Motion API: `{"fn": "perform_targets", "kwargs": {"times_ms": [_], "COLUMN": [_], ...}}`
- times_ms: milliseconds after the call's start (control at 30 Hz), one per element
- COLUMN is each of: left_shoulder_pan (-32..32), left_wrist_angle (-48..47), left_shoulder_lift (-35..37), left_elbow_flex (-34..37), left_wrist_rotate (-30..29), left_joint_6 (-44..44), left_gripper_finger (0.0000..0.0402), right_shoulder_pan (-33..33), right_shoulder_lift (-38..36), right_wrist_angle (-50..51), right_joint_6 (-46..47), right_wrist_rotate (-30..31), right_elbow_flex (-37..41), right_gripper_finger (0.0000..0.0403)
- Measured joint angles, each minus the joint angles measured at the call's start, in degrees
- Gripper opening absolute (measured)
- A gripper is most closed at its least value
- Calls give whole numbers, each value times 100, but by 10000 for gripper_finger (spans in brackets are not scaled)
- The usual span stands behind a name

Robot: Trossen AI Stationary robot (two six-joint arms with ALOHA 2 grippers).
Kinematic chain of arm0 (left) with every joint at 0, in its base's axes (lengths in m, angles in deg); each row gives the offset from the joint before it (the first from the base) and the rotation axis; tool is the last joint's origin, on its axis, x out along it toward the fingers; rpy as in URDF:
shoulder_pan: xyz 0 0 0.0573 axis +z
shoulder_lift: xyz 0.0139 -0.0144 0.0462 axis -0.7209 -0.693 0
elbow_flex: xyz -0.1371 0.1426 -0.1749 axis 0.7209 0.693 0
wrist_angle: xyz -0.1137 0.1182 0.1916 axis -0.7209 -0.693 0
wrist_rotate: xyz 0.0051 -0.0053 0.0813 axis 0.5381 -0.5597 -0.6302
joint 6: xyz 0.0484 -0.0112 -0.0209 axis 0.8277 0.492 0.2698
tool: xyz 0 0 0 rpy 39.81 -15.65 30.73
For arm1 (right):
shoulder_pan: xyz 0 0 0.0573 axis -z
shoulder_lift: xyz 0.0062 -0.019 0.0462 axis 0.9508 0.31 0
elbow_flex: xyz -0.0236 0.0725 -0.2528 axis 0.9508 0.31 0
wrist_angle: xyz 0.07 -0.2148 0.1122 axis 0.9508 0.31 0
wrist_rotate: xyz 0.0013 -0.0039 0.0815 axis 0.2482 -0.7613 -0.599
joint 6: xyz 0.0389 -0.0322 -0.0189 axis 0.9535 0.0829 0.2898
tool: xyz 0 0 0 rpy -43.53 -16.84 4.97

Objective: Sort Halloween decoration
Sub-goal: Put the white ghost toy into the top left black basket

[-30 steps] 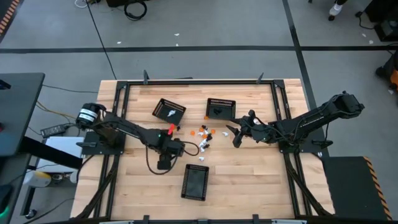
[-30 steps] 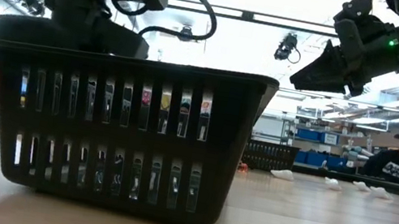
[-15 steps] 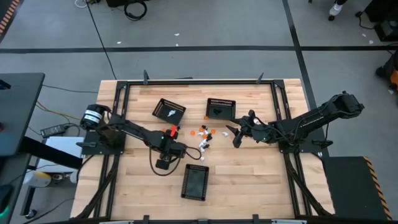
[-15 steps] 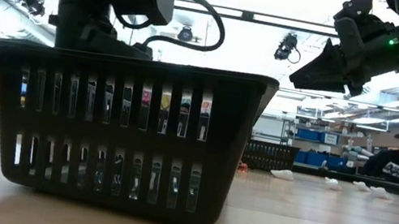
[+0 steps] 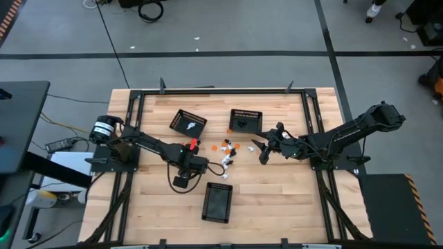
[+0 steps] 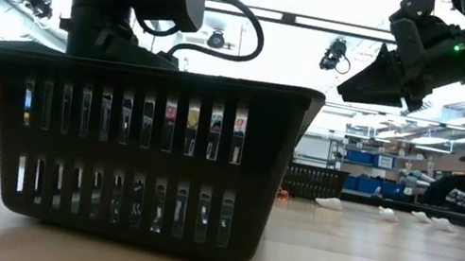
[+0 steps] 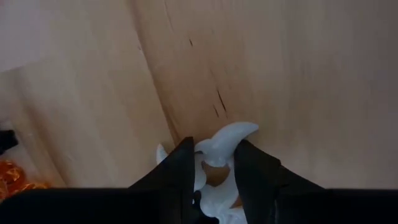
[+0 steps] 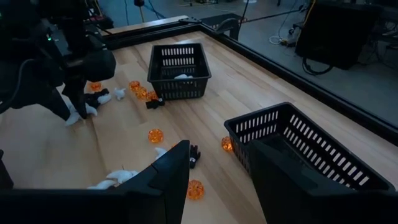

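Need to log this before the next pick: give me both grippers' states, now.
Left gripper: closing around a white trinket on the table; firm grip cannot be told.
Right gripper: open, empty, hovering above the table.

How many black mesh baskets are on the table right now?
3. One basket sits at the far left of centre, a second basket beside it toward the right arm, and a third basket lies alone near the front edge. None seems hidden.
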Motion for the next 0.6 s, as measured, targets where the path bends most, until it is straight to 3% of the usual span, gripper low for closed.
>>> {"fn": "perform_targets", "kwargs": {"times_ms": [600], "left_shoulder_pan": [4], "left_wrist_angle": [-333], "left_shoulder_lift": [-33], "left_elbow_flex": [-357], "left_wrist_rotate": [-48], "left_joint_6": [-100], "left_gripper_finger": [92], "right_shoulder_pan": [0], "right_shoulder_lift": [-1], "right_wrist_angle": [5], "right_joint_6": [-1], "right_wrist_rotate": [1], "right_elbow_flex": [1], "right_gripper_finger": [169]}}
